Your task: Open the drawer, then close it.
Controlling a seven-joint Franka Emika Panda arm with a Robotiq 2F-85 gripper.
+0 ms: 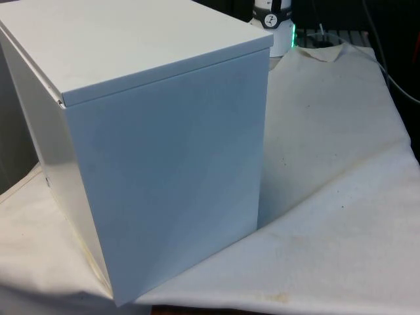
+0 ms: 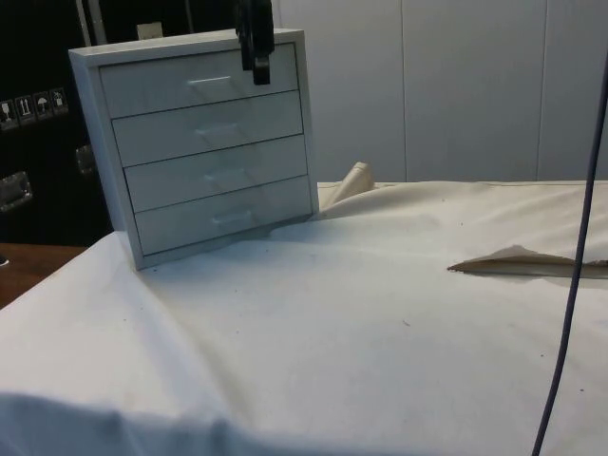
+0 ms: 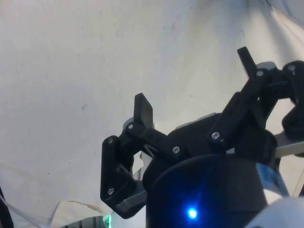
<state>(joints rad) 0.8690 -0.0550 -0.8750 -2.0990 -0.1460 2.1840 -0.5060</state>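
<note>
The gripper (image 3: pixel 194 78) has its two black fingers (image 3: pixel 143 110) spread well apart with nothing between them; past them lies only the white cloth (image 3: pixel 71 71). In the side view the gripper (image 2: pixel 255 43) hangs from above, in front of the chest of drawers (image 2: pixel 204 152), its tips level with the top drawer (image 2: pixel 199 83). It sits at about 3 o'clock of that drawer's handle (image 2: pixel 209 81), near it; whether it touches the drawer front cannot be told.

The chest is white and has four drawers stacked one above another, each with a small pale handle at its middle. All four fronts sit flush with the frame, so every drawer is shut. In the side view the chest stands at about 10 o'clock on the table, turned slightly so that its front faces toward 5 o'clock. The cloth (image 2: pixel 361 313) spreads out from the base of the chest, lightly wrinkled, with a raised fold (image 2: pixel 518 261) at about 3 o'clock and another small peak (image 2: pixel 353 180) just beside the chest's lower corner.

In the front view the chest of drawers (image 1: pixel 151 151) shows its plain back and one side, with the flat top overhanging a little. It covers the front view's left and middle. The cloth (image 1: pixel 341 184) runs out from it toward 3 o'clock, faintly stained.
</note>
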